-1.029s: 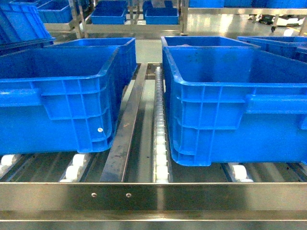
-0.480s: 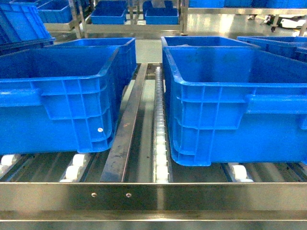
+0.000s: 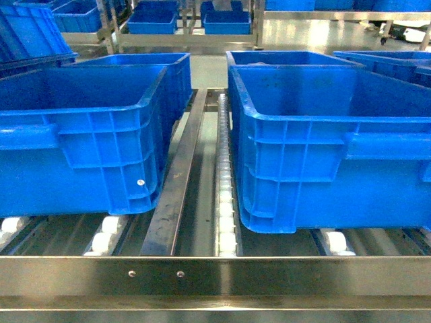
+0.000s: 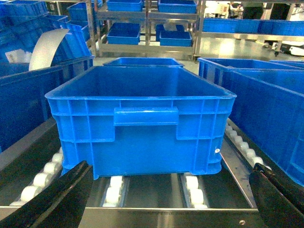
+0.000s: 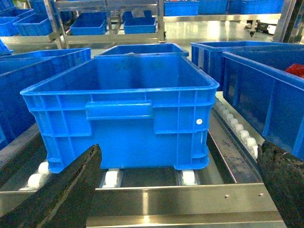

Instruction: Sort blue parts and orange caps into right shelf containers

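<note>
Nearest you, the left gripper (image 4: pixel 172 166) is released: its two dark fingers sit at the bottom corners of its wrist view, wide apart, with nothing between them. The right gripper (image 5: pixel 180 147) is spread the same way and is also bare. Both hang just short of the rack's front rail (image 3: pixel 215 276).

Past the rail, the left bin (image 3: pixel 81 155) and the right bin (image 3: pixel 330 155) stand on the rollers (image 3: pixel 227 202), one on each side of the centre strip and close to the front edge. You can see their inner walls but not their floors, so you cannot tell what lies inside.

Nothing has shifted over the last second. The bins, the rail and the head camera's aim all match, so the robot is parked facing the rack rather than moving.

No blue parts or orange caps show in the head view. In the right wrist view, a red-orange patch (image 5: pixel 295 70) peeks over the next bin along. It may be caps, but it is too small to say for sure.

Bare grippers and hidden bin floors fit either parts yet to be fetched or parts already dropped in. Farther back stand more bins and the far shelves (image 3: pixel 182 20).
</note>
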Motion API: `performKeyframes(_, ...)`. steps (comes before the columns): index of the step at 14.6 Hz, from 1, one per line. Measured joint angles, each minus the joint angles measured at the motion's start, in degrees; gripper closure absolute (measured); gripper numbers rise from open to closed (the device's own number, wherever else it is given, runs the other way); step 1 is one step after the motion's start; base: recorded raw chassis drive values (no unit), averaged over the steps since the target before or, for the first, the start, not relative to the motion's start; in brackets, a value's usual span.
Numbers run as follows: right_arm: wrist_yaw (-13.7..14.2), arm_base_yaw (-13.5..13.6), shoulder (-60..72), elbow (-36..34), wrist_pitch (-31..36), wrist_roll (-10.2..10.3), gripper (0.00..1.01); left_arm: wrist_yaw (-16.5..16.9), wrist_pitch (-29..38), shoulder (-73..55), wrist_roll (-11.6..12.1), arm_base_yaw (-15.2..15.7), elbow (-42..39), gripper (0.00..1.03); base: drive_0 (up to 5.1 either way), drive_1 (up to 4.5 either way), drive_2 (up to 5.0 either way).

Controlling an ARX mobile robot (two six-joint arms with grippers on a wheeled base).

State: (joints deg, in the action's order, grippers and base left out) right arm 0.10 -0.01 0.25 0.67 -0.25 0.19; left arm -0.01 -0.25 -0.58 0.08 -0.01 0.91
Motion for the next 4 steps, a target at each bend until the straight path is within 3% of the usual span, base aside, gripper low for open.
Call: performKeyframes(4,0.0,0.0,0.0,0.0,0.0,0.0,0.03,0.0,0.0,0.0,0.0,0.0,0.0,0.05,0.0,0.00,0.0)
